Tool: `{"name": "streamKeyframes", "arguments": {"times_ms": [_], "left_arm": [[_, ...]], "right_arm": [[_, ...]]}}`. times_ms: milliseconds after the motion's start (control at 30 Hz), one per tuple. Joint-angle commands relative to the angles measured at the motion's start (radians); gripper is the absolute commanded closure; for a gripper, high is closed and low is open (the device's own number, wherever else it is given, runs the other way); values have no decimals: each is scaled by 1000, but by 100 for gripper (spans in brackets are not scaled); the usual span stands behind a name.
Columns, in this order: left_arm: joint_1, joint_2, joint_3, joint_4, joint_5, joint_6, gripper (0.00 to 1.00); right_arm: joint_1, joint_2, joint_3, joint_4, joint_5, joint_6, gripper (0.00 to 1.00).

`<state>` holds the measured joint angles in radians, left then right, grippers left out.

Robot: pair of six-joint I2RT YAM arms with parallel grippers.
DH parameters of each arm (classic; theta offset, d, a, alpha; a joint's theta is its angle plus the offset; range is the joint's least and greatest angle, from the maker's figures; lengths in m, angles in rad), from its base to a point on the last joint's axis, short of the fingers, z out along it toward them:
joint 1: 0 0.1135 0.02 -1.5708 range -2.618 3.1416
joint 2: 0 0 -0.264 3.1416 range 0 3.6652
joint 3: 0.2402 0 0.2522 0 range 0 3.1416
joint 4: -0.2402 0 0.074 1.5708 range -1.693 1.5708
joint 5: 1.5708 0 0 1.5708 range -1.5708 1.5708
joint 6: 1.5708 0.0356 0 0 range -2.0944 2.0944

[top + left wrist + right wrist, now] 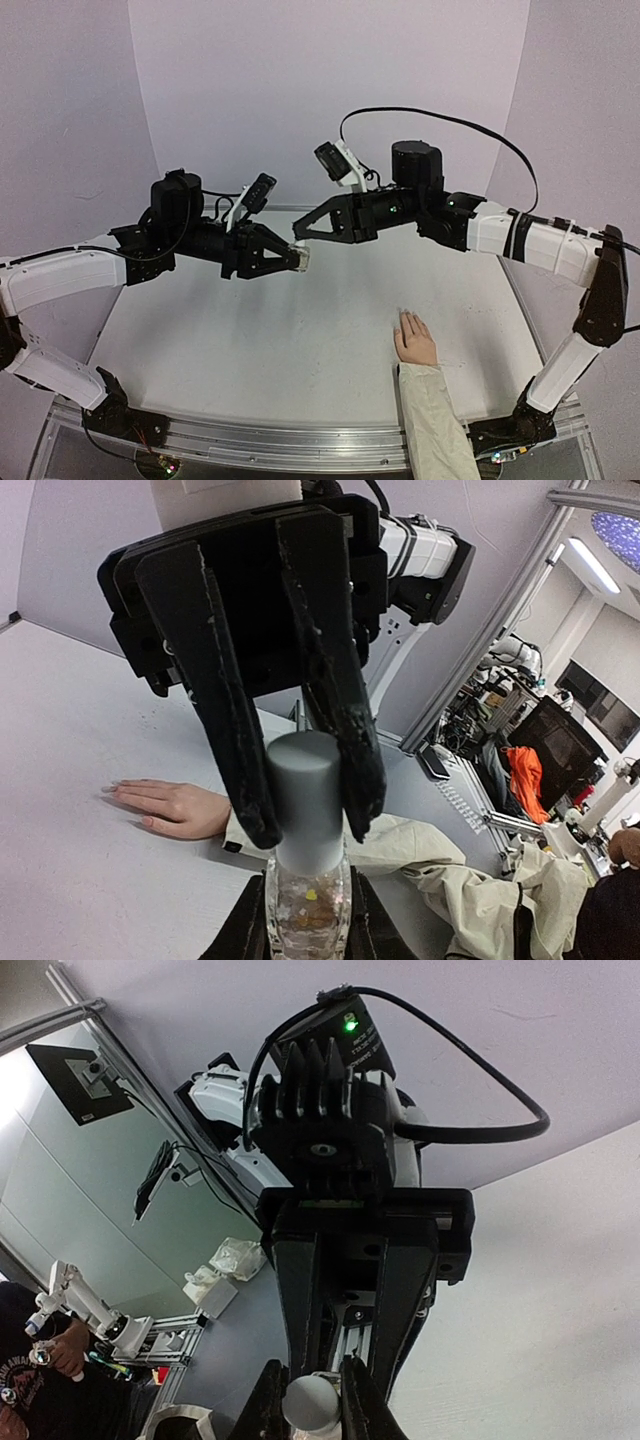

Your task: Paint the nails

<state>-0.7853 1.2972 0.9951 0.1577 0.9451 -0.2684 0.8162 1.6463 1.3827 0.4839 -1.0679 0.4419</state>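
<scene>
Well apart from the hand (415, 340), left fingers (245, 935) clamp the small, slick, breakable bottle (308, 910); right fingers (230, 730) are closed on its cap (305, 800).

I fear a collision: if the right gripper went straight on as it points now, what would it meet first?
The bottle's cap: the right gripper is shut on it. Just beyond, it seems, come the bottle and the left gripper holding it.

Soft, even light covers the bench (300, 330), leaving only faint shadows on it; its edges bow from wide-angle distortion. Beyond the bench, a ceiling lamp (597, 565) glares.
</scene>
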Motion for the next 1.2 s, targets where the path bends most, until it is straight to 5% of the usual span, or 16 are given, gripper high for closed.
{"name": "streamKeyframes", "arguments": {"times_ms": [0, 167, 267, 367, 500, 733, 967, 1167], "left_arm": [[-2, -40, 24, 60, -221, 38, 100], [-2, -94, -31, 59, -645, 85, 100], [-2, -106, -33, 59, -886, 78, 100], [-2, -92, -4, 61, -968, 92, 100], [-2, -40, 35, 60, -969, 98, 100], [-3, 5, 32, 59, -896, 97, 100], [-3, -10, -8, 53, -823, 91, 100], [-2, -18, 0, 35, -783, 87, 100]], "right_arm": [[9, 14, 5, 43, 9, 31, 100], [12, 10, -16, 35, 155, 36, 100], [45, 10, 7, -51, 507, 70, 100], [154, 26, 97, -256, 1088, 157, 100], [275, 67, 162, -279, 1331, 200, 100], [279, 92, 221, -300, 1264, 184, 97], [203, -25, 113, -278, 1225, 126, 44], [48, -147, -115, -93, 849, 78, 20]]}}
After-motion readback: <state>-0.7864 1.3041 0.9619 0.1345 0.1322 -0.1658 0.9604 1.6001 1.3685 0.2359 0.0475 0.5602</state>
